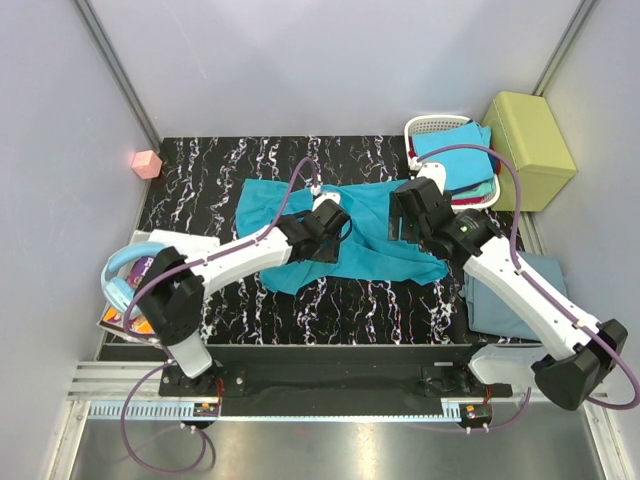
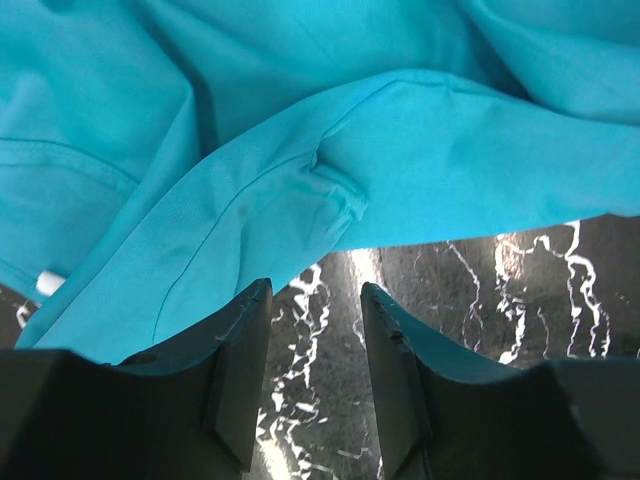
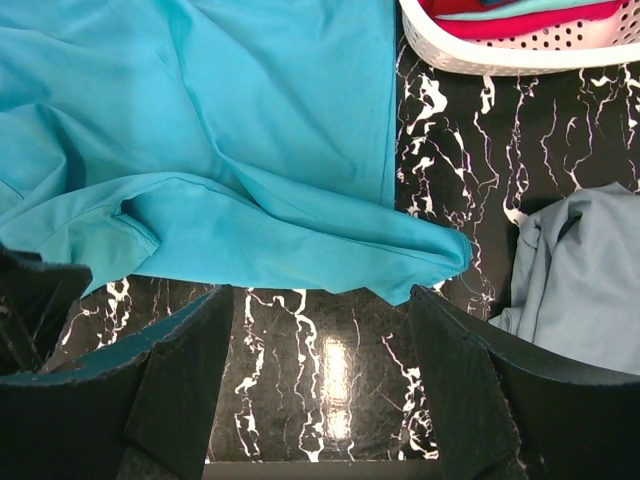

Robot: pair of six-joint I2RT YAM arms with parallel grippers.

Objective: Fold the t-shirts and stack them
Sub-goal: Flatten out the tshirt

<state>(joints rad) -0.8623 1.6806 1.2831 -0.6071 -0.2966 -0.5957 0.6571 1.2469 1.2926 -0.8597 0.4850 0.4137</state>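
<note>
The teal t-shirt (image 1: pixel 265 205) lies rumpled (sleeve puckered); left gripper (image 2: pixel 315 292) half-open, right gripper (image 3: pixel 320 300) wide, both empty.

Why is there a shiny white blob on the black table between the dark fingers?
Right wrist view: that is light glare bouncing off the glossy table, just ahead of the open right gripper. Left wrist view: the same kind of glare sits below the hem of the teal t-shirt, by the left gripper. Top external view: the light looks even, and no such blob shows.
</note>
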